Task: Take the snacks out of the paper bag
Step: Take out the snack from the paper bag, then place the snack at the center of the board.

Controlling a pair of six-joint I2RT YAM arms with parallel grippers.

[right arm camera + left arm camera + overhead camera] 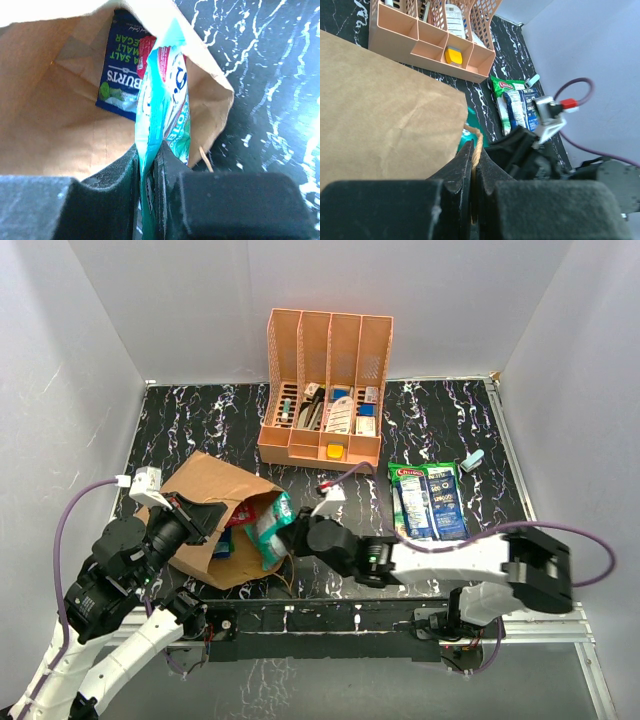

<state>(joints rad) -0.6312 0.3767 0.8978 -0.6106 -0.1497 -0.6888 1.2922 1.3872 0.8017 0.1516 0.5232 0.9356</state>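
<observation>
A teal glossy plastic snack packet (162, 115) is sticking out of the mouth of a brown kraft paper bag (55, 130). The right pincer (149, 170) is clenching the packet's near edge, both fingers pressing flat on the film. Beyond the pincer's tips, deeper in the bag, a dark blue packet (117, 75) is lying flat. A red packet (146, 50) is showing just behind the teal one. Across the mouth, the left pincer (472, 160) is clamping shut on the bag's thin twisted paper-cord handle (477, 142), steadying the bag.

Possible failures from here:
- The grip is sitting on a thin, slippery edge, so a fast pull may let the packet slide free.
- The packet may drag the dark blue one along, or snag on the crumpled bag lip just beside the right finger.
- A hard tug may tear the cord handle or haul the whole bag.

Behind the right pincer, along its own arm, the black white-veined tabletop (450, 430) is offering open room for withdrawal. Further back, 2 packets, a green packet (408, 502) and a second blue packet (447, 502), are lying side by side. An orange slotted plastic organiser (325, 390) is standing well apart, off to the pincer's right. The table's near edge is running close on its left.
</observation>
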